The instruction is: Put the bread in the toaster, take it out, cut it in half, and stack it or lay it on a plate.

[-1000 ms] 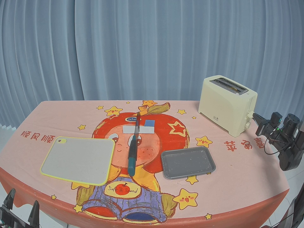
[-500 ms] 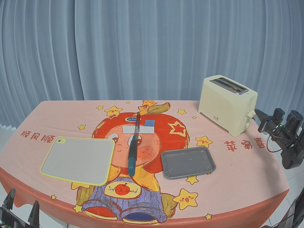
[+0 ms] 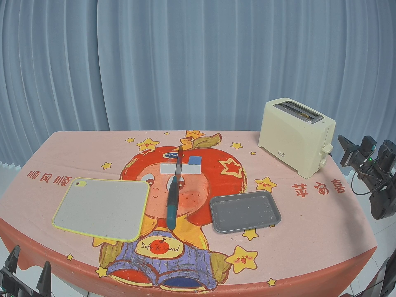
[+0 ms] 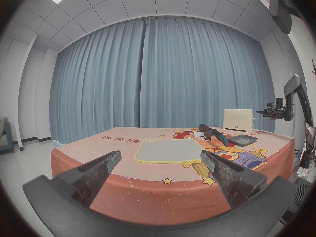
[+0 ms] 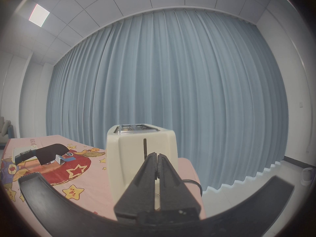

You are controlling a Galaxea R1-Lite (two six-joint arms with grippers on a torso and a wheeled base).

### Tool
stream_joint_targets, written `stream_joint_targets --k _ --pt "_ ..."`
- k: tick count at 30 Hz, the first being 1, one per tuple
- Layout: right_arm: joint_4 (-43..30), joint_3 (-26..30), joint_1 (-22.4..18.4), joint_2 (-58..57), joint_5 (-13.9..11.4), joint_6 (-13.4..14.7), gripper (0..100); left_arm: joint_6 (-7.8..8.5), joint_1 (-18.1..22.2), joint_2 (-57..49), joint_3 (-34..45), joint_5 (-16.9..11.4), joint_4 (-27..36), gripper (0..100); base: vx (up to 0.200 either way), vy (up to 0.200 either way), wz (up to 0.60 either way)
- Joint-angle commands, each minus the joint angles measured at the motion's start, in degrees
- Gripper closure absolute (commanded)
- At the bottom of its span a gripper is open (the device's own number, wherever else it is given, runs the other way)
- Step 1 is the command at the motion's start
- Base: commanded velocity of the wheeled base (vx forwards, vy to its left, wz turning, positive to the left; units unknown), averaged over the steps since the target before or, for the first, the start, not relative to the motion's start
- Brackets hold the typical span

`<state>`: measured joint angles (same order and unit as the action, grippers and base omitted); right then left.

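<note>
The cream toaster (image 3: 296, 136) stands at the table's back right, with a brownish bit of bread (image 3: 305, 114) showing low in one top slot. My right gripper (image 3: 343, 144) hovers just off the toaster's lever (image 3: 327, 148) side, apart from it, fingers shut on nothing. In the right wrist view the shut gripper (image 5: 157, 159) points at the toaster's (image 5: 128, 162) end face. My left gripper (image 4: 161, 160) is open just off the table's front left edge, also seen as gripper (image 3: 28, 265) in the head view. A grey plate (image 3: 244, 211) lies front of centre-right.
A yellow-rimmed cutting board (image 3: 101, 208) lies at the left. A teal-handled knife (image 3: 173, 192) rests on a white and blue block (image 3: 189, 166) at the middle. The toaster's cord (image 5: 192, 185) trails off its far side near the table edge.
My right gripper has drawn back from the toaster's lever, moving right and slightly up. The left arm and the things on the table have stayed put.
</note>
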<state>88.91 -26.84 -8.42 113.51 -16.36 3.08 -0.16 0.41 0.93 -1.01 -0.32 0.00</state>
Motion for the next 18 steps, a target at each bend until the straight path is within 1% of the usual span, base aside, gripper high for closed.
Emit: stream_joint_targets --k 1,5,7,9,12,18 --pt "0.74 0.21 -0.28 -3.29 0.19 -0.01 100 -0.02 0.02 -0.93 1.01 0.05 0.00 0 0.000 0.000 0.00" --pt "0.74 0.21 -1.16 -4.61 0.19 -0.18 100 -0.02 0.02 -0.93 1.01 -0.03 0.00 0 0.000 0.000 0.00" --pt "0.74 0.48 -1.16 -5.05 0.45 -0.89 100 -0.02 0.02 -0.93 1.01 -0.03 0.00 0 0.000 0.000 0.00" --pt "0.74 0.48 -0.98 -5.58 1.24 -1.41 100 -0.02 0.02 -0.93 1.01 -0.03 0.00 0 0.000 0.000 0.00" --pt "0.74 0.04 -0.54 -6.10 2.56 -1.33 100 -0.02 0.02 -0.93 1.01 -0.03 0.00 0 0.000 0.000 0.00" --pt "0.74 0.74 -0.10 -6.02 2.56 -1.59 100 -0.02 0.02 -0.93 1.01 -0.03 0.00 0 0.000 0.000 0.00"
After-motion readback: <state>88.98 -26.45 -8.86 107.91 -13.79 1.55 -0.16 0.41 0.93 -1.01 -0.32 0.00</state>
